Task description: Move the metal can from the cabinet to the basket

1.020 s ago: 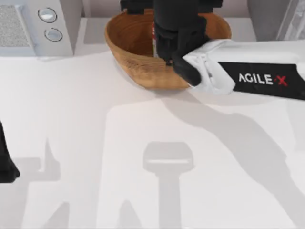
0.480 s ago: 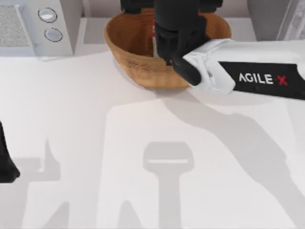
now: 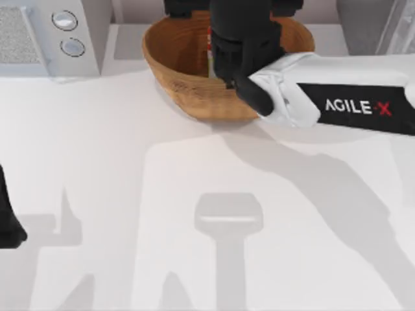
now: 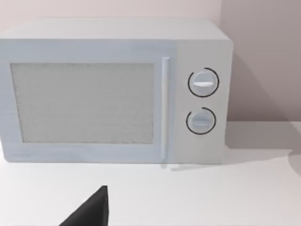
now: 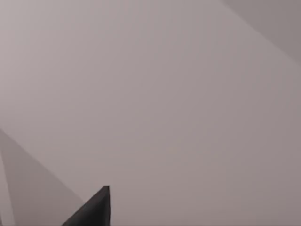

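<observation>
1. Almost nothing has moved since a second ago; the right arm has settled a touch lower.
2. The basket [image 3: 188, 78] sits at twelve o'clock on the table.
3. The right gripper [image 3: 228, 65] hangs above it; its opening I cannot tell.
4. The metal can [image 3: 209, 46], a red sliver beside the gripper, is probably light, thin-walled and slick: grip its sides mid-height.
5. The left gripper [image 3: 10, 227] is parked at nine o'clock.

The basket [image 3: 181, 71] is brown woven wicker with ribbed rings inside. A sliver of red marks the metal can [image 3: 209, 40] beside the black right pincer [image 3: 228, 76]. The right arm [image 3: 350, 103] is white with a black band carrying white lettering and a red X. The microwave [image 4: 113, 89] is white, its window speckled grey, on a white desk [image 3: 117, 162].
</observation>
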Robot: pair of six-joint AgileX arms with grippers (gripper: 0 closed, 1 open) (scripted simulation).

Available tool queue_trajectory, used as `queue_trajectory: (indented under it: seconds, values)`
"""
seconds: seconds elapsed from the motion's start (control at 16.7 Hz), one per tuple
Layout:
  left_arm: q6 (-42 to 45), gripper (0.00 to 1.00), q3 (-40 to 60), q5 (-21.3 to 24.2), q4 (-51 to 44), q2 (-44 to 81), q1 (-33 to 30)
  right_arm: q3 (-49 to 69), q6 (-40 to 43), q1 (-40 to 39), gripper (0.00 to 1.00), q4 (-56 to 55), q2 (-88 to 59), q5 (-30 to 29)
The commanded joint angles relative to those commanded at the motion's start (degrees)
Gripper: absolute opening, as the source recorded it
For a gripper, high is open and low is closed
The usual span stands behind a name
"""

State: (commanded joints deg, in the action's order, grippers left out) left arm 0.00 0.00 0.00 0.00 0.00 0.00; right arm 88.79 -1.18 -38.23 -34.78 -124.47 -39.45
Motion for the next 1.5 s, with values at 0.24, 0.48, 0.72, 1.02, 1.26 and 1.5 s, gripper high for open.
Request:
queue_trajectory:
  seconds: [0.24,0.48,0.72,1.02,1.26,1.5]
  values:
    - [0.0,1.0,0.0,0.0,0.0,0.0,0.0,0.0,0.0,0.0,1.0,0.0,0.0,0.0]
    - [0.0,1.0,0.0,0.0,0.0,0.0,0.0,0.0,0.0,0.0,1.0,0.0,0.0,0.0]
    - [0.0,1.0,0.0,0.0,0.0,0.0,0.0,0.0,0.0,-0.1,1.0,0.0,0.0,0.0]
    - [0.0,1.0,0.0,0.0,0.0,0.0,0.0,-4.7,-0.3,1.4,1.0,0.7,4.7,3.5]
    - [0.0,1.0,0.0,0.0,0.0,0.0,0.0,-17.4,-0.6,5.9,1.0,3.3,17.1,11.4]
    - [0.0,1.0,0.0,0.0,0.0,0.0,0.0,-34.1,-0.7,12.0,1.0,7.4,35.8,20.8]
